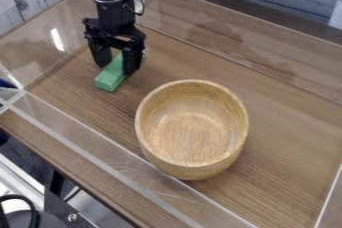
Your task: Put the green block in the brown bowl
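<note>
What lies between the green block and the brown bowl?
Only bare wooden tabletop shows between the green block and the brown bowl, in the camera view.

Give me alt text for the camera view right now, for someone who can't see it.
An open black robot gripper is lowered over a small green block on a wooden table. Nearby sits a much larger round, light-brown bowl, with nothing inside it.
</note>
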`<state>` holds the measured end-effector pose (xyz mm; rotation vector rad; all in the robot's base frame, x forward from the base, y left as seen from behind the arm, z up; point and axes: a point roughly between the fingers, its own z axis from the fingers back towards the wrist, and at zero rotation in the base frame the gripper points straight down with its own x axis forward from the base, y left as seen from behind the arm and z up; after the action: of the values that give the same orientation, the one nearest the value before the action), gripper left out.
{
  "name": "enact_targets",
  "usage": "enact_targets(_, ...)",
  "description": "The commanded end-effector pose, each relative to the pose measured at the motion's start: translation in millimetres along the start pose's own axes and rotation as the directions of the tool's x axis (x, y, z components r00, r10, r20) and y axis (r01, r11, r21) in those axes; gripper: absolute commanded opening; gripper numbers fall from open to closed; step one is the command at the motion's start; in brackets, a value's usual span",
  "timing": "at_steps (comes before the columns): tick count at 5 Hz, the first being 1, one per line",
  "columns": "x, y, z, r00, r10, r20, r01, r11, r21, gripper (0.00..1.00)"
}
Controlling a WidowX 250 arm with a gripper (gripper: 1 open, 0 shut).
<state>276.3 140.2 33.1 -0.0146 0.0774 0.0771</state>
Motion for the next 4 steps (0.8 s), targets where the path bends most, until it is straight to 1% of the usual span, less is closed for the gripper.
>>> enact_targets(1,9.2,2.5,12.9,0.999,-0.003,0.049,0.002,1.000,0.023,1.00)
enact_targets(4,10.2,1.7,11.4,0.998,0.006,0.056,-0.007,1.000,0.021,1.00)
